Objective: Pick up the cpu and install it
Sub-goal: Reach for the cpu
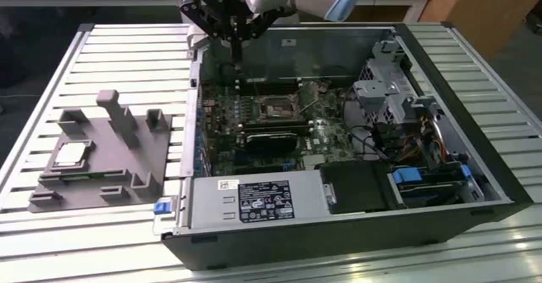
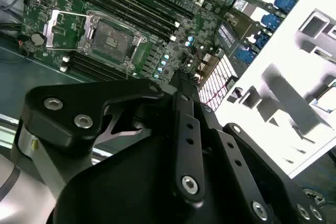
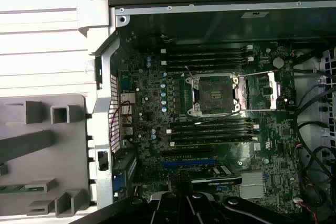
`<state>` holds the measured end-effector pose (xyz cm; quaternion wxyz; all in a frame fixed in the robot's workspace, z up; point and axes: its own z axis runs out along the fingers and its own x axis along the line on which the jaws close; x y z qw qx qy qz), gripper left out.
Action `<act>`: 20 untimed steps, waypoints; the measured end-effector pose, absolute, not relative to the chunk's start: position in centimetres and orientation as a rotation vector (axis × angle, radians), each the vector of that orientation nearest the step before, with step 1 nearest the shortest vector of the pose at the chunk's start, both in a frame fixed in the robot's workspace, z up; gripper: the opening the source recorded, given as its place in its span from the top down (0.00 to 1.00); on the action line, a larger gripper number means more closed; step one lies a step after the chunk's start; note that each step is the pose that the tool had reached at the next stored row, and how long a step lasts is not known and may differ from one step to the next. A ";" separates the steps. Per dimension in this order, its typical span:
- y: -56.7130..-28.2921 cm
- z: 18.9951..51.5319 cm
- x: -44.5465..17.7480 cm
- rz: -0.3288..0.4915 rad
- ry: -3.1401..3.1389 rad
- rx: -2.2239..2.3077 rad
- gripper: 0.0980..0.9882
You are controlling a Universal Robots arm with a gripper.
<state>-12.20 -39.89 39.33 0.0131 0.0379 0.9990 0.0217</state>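
On the exterior view's left, the cpu (image 1: 72, 155) lies flat, silver face up, in its seat on the grey fixture plate (image 1: 114, 159). The plate rests on the slatted worktop (image 1: 127, 54). Nothing is touching the chip, so I judge that the pick has not been made.

Moving right, the computer case (image 1: 339, 232) lies open on its side with the motherboard exposed. The cpu socket (image 1: 275, 110) sits near the middle of the board. In both wrist views the socket (image 3: 212, 94) looks bare, and its retaining frame (image 3: 268, 90) is swung back beside it. That would leave it ready to take the chip, as far as I can tell.

The gripper (image 1: 237, 59) hangs in front of the far wall of the case, above the board's left part. It is well apart from the cpu and also clear of the socket. Its jaws look pressed together into one thin point, and there is nothing between them.

By my reading the task is at its very start. The chip is in its holder and the socket is empty, so both the pick and the install are left to do.
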 end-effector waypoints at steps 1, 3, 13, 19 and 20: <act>-39.9 39.3 -12.2 0.068 3.112 0.118 0.99; -39.9 39.3 -12.2 0.068 3.113 0.118 0.99; -39.9 39.3 -12.4 0.068 3.112 0.118 0.99; -39.9 39.3 -12.8 0.068 3.112 0.118 0.99; -39.9 39.3 -12.9 0.068 3.113 0.118 0.99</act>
